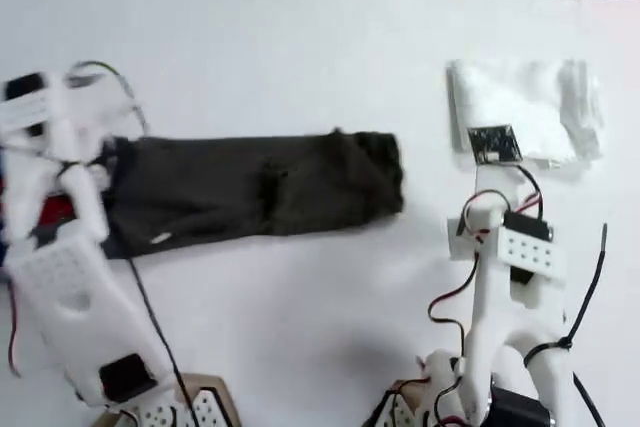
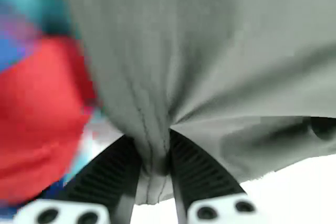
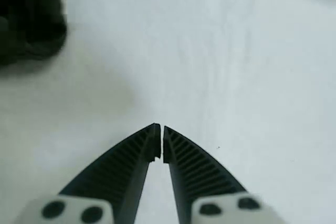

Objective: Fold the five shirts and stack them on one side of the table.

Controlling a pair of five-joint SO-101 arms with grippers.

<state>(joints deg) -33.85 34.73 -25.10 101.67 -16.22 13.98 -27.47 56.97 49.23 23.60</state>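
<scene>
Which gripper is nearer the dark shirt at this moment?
Left. The left gripper is shut on one end of the dark shirt, cloth pinched between its fingers. The right gripper is apart from it, past its other end, shut on nothing over the table.

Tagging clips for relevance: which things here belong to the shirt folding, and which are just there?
Job:
dark shirt, clamped in the left pincer
white folded shirt
red cloth by the left pincer, likely another shirt

Not in use:
right pincer, shut, over the table

Left gripper (image 2: 153, 153), right gripper (image 3: 161, 132): fingers together
</scene>
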